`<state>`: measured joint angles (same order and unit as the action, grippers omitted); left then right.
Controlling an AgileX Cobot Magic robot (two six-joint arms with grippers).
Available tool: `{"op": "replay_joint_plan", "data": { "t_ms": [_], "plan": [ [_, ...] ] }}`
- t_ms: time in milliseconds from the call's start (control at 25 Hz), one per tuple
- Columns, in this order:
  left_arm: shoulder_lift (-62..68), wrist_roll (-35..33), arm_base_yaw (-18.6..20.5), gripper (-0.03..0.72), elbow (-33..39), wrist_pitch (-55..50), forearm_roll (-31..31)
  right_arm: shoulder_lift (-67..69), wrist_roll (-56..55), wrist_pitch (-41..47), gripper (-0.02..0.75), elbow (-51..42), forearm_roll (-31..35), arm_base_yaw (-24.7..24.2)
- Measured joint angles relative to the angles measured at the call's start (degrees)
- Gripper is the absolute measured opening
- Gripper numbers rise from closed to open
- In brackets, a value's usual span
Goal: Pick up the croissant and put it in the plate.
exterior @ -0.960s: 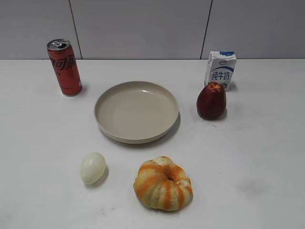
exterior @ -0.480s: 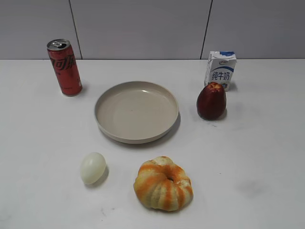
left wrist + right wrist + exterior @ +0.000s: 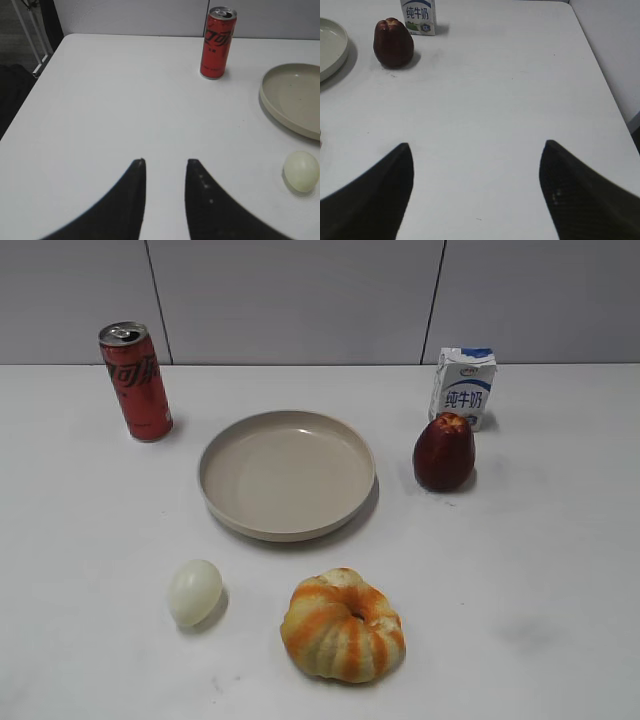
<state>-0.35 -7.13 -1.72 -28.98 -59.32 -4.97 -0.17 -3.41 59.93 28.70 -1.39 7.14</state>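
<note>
Landmark for all positions: the plate (image 3: 287, 474), round, beige, raised rim, sitting mid-table on the white table (image 3: 560, 570).

Exterior view, left to right:
- Red soda can (image 3: 135, 381) — upright, to the left of the plate and a little behind it, well apart from the rim.
- Pale egg (image 3: 194, 592) — in front of the plate, off its left side, lying on the table.
- Croissant (image 3: 343, 626) — in front of the plate, slightly right of its centre, near the front edge of the table. Curled, ribbed, orange and cream stripes. Resting on the table, apart from the plate and beside the egg without touching it.
- Dark red apple (image 3: 444, 451) — right of the plate, close to the rim but not touching.
- Milk carton (image 3: 463, 387) — right of the plate and behind it, just behind the apple.

Neither gripper appears in the exterior view.

Left wrist view: left gripper (image 3: 164, 163) hovers over bare table to the left of the plate, fingers set at a narrow gap, nothing between them. Can, plate edge and egg are in view ahead and to the right; the croissant is out of this view.

Right wrist view: right gripper (image 3: 477, 148) hovers over bare table to the right of the plate, fingers spread wide, nothing held. Plate edge, apple and carton show at upper left. The croissant is not clearly seen here — it lies apart from both grippers.
</note>
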Motion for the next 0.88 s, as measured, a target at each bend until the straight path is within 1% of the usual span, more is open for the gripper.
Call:
{"op": "replay_joint_plan", "data": {
  "t_ms": [120,240,360,440,520,560,640,760,800,880],
  "plan": [
    [0.0,0.0,0.0,0.2,0.0,0.0,0.0,2.3,0.0,-2.7,0.599,1.0,0.2,0.0],
    [0.0,0.0,0.0,0.2,0.0,0.0,0.0,7.2,0.3,-12.0,0.641,1.4,0.3,0.0],
    [0.0,0.0,0.0,0.2,0.0,0.0,0.0,14.1,0.5,-22.2,0.661,1.4,0.6,0.0],
    [0.0,0.0,0.0,0.2,0.0,0.0,0.0,20.2,0.6,-27.3,0.664,1.4,1.4,0.0],
    [0.0,0.0,0.0,0.2,0.0,0.0,0.0,26.7,0.9,-30.4,0.667,1.8,2.4,0.0],
    [0.0,0.0,0.0,0.2,0.0,0.0,0.0,30.5,1.5,-30.9,0.667,2.3,4.0,0.0],
    [0.0,0.0,0.0,0.2,0.0,0.0,0.0,37.6,6.1,-31.1,0.667,3.6,8.8,0.0],
    [0.0,0.0,0.0,0.2,0.0,0.0,0.0,48.2,15.0,-30.0,0.667,6.6,18.2,0.3],
    [0.0,0.0,0.0,0.2,0.0,0.0,0.0,50.9,17.0,-29.2,0.667,7.9,20.8,0.8],
    [0.0,0.0,0.0,0.2,0.0,0.0,0.0,57.2,18.7,-27.3,0.666,10.5,23.6,2.7]
  ]
}}
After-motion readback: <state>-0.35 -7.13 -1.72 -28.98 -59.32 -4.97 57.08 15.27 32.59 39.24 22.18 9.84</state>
